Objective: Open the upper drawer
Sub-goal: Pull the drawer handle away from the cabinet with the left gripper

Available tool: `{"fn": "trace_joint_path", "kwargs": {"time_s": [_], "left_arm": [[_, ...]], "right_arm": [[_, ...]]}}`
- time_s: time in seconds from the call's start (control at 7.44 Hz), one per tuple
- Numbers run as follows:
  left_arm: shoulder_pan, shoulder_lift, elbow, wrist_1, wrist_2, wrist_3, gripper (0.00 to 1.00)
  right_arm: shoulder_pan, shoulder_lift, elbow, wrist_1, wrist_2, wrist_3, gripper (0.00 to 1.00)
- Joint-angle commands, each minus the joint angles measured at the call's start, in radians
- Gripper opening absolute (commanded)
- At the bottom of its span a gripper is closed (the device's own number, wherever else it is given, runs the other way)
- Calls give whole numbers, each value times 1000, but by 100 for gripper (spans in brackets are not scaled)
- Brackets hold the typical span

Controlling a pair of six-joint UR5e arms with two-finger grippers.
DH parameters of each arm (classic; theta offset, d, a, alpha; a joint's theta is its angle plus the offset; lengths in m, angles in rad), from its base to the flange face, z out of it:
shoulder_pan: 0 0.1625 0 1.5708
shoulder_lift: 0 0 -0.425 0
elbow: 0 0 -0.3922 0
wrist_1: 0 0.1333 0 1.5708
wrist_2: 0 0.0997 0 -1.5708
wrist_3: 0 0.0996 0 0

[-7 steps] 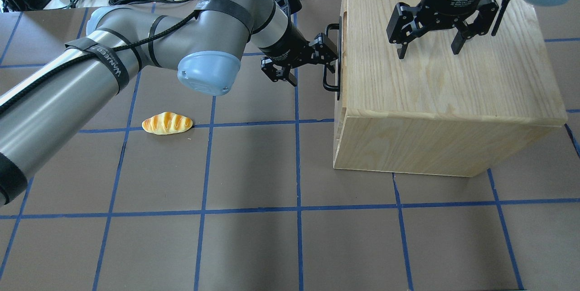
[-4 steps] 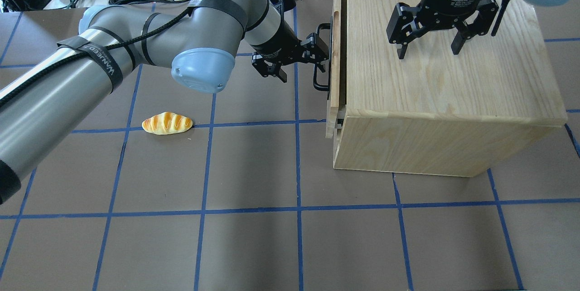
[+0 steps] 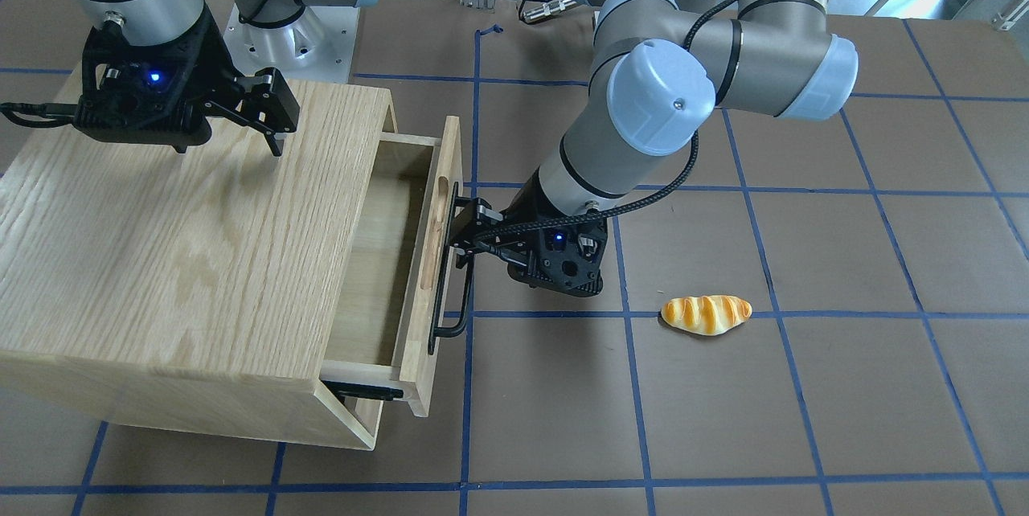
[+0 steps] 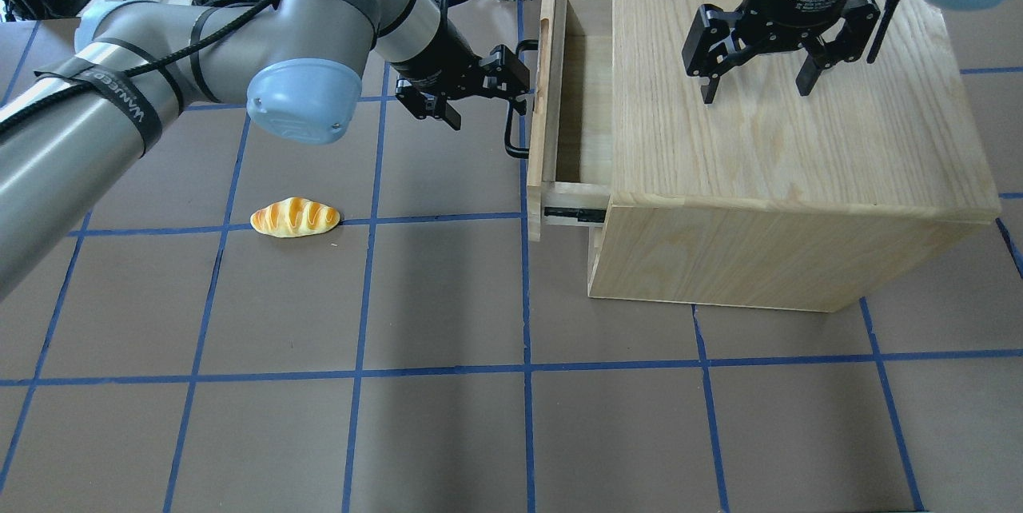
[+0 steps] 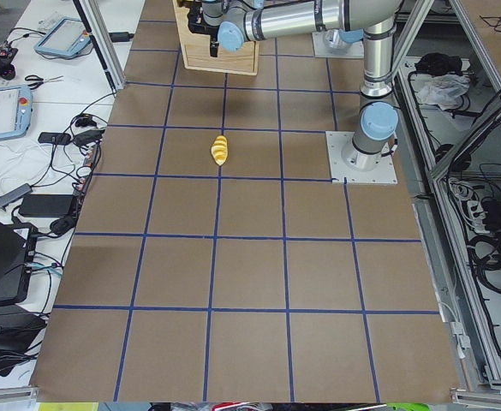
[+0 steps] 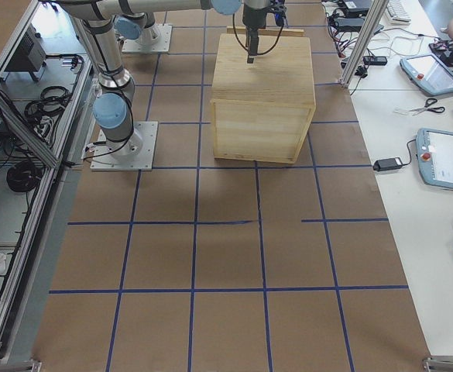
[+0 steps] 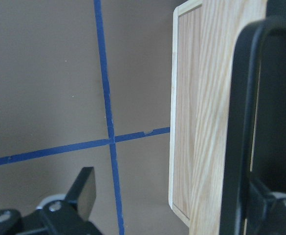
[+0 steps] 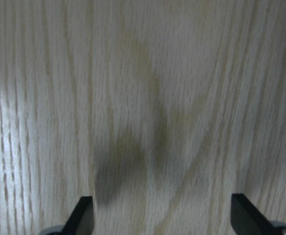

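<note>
**Chg, last ~1 s:** upper drawer [image 4: 542,137] went from flush w/ cabinet [image 4: 783,153] to a crack, and is now drawn well out toward robot's left. Its floor and slide rail [image 4: 574,215] are exposed.

**Left end effector** [image 4: 486,97]: jaws apart, not clamped. One finger [image 7: 279,215] is hooked behind black handle [image 4: 508,133].

**Right end effector** [image 4: 756,93]: jaws spread, above cabinet top; contact can't be judged.

**Assessment:** task still under way, drawer only partly open; remaining slide travel unknown. Bread roll [image 4: 295,217] lies on desk [image 4: 447,297], well apart from drawer.

Lab cell: brown surface [image 4: 439,297] marked with a blue tape grid [image 4: 360,374].
White benches [image 5: 53,103] alongside hold teach pendants [image 6: 446,159] and cables; aluminium frame posts [image 6: 365,43]; bright, even light.
</note>
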Motion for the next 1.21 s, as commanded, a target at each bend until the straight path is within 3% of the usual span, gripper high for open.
{"fn": "trace_joint_path", "kwargs": {"time_s": [0.0, 1.07], "left_arm": [[64, 17, -6, -47, 0, 50, 100], [201, 57, -10, -129, 0, 88, 100]], "right_arm": [[1, 0, 0, 0, 0, 0, 100], [-1, 0, 0, 0, 0, -1, 100]]}}
